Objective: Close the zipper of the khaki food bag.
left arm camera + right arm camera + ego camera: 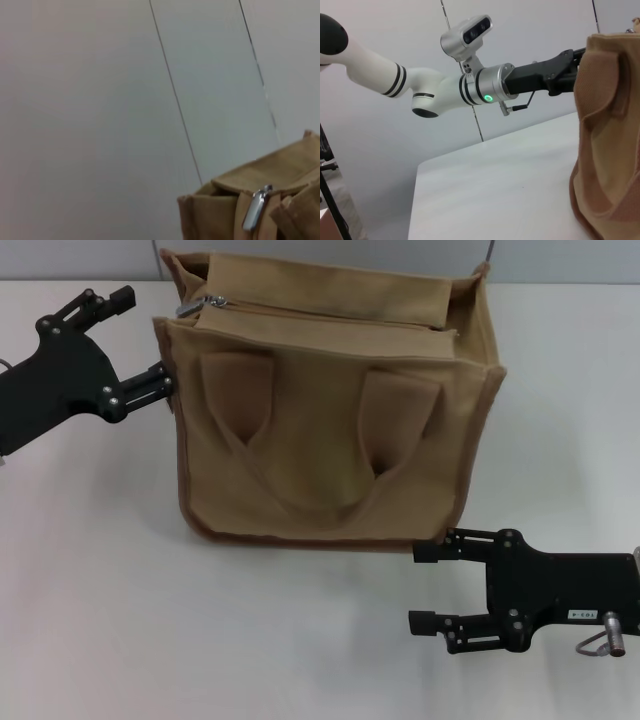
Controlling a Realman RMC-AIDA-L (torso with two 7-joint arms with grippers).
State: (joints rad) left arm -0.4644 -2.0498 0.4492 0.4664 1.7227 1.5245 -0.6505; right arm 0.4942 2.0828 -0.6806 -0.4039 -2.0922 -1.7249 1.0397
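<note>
The khaki food bag [330, 410] stood upright on the white bench [100, 600], its zipper [320, 318] running across the top panel with the silver pull tab [190, 308] at the robot's left end; the left gripper [148, 338] sat against the bag's left upper corner, fingers spread wide and holding nothing. The step looked like the approach to the tab; next the left fingers would need to close on it and draw it rightward, while the right gripper [425, 585], also open and empty, hovered near the bag's lower right corner.

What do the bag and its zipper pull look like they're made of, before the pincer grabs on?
The bag looks like matte tan woven cloth, probably canvas: a coarse weave shows in the right wrist view, and the sides sag softly. Its edge trim is a darker brown fabric binding. The zipper pull looks like polished silver metal, judging by its bright glints. The left pincer sits beside the bag's left end.
</note>
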